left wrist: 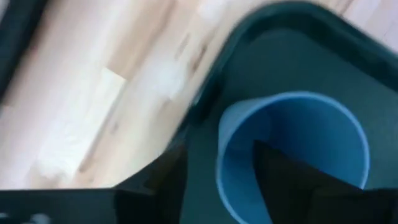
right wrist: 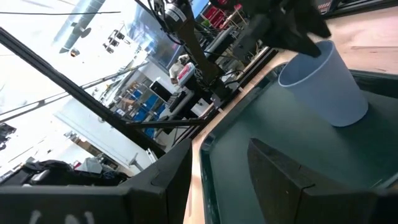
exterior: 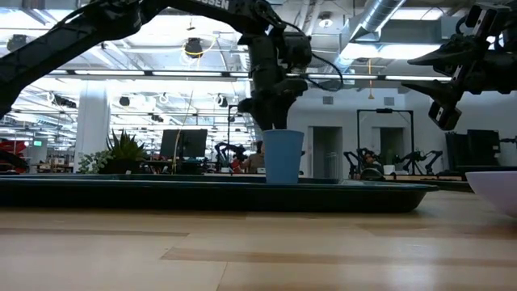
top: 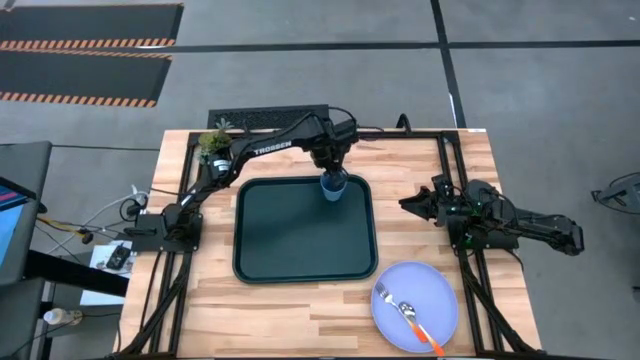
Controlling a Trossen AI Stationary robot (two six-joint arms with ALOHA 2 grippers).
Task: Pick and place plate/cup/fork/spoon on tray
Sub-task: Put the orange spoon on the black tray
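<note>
Green tray [top: 300,240] is holding only the cup [top: 333,187] in its far right corner, left gripper [top: 331,172] straddling the rim, grip unclear, while plate [top: 440,290], fork [top: 397,303] and spoon [top: 420,328] are waiting outside.

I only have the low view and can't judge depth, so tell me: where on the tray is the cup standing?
Observer: From above, the cup stands upright in the corner of the tray that is far from your camera and on your right.
Operator: Is the left hand clear of it?
Observer: No. Its wrist camera shows the left hand straddling the cup's rim, with one finger inside and the other outside. It looks open, not clamped on the wall.
</note>
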